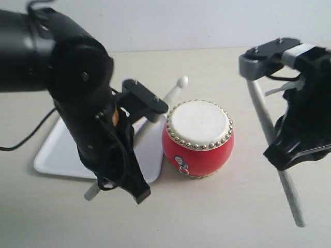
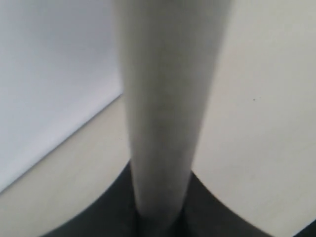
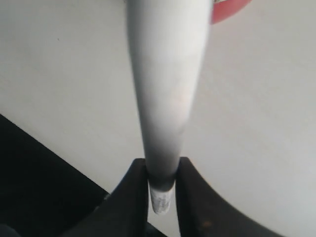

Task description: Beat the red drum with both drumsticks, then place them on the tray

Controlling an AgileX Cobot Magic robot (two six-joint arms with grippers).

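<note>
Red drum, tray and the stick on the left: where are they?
red drum [image 1: 199, 121], exterior view, white skin top.
tray [image 1: 54, 155], exterior view, bare floor.
left drumstick [image 1: 173, 92], exterior view, shaft near tip.

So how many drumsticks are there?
2. One drumstick is in the left hand, slanting across the tray, left of the red drum. The other drumstick is in the right hand, right of the drum. None seem hidden.
</note>
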